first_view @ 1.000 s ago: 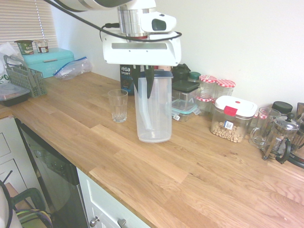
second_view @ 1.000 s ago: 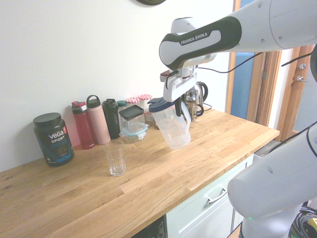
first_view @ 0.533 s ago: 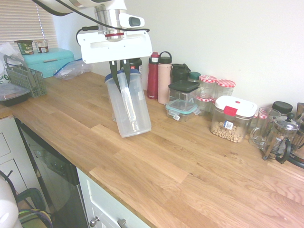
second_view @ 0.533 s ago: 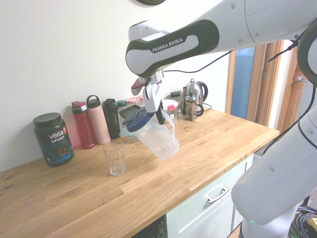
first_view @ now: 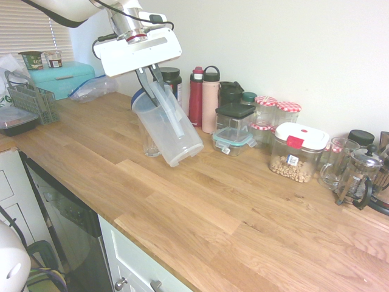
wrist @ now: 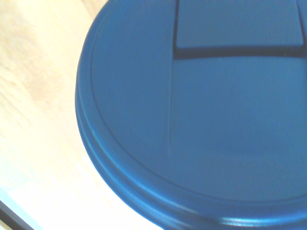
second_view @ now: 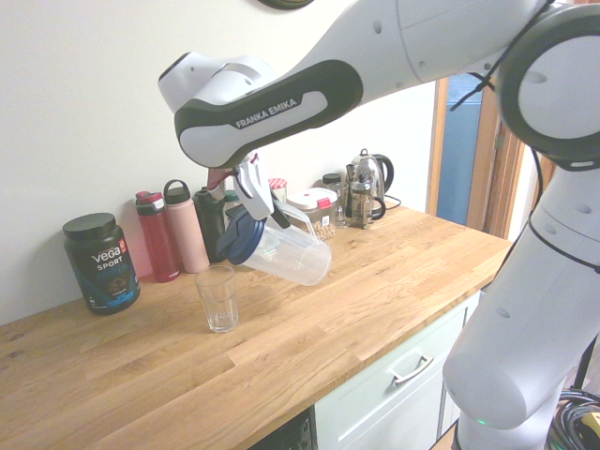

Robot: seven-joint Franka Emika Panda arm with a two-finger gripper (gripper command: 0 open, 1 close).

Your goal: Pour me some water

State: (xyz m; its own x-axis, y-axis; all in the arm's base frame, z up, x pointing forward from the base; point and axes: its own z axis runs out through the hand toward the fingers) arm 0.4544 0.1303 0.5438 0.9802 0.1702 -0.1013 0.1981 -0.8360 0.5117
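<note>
My gripper is shut on the handle of a clear plastic pitcher with a dark blue lid. It holds the pitcher in the air, tilted with the lid end still higher than the base. In the second exterior view that lid end hangs just above and to the right of an empty drinking glass standing on the wooden counter. In the first exterior view the glass is mostly hidden behind the pitcher. The blue lid fills the wrist view. I see no water in the pitcher or the glass.
Along the wall stand a black protein tub, red and pink bottles, lidded containers, a jar of chickpeas and a French press. A teal box and dish rack sit at the counter's far end.
The arm has carried the pitcher along the counter to the glass and tipped it from nearly upright to tilted, lid end still above the base.
</note>
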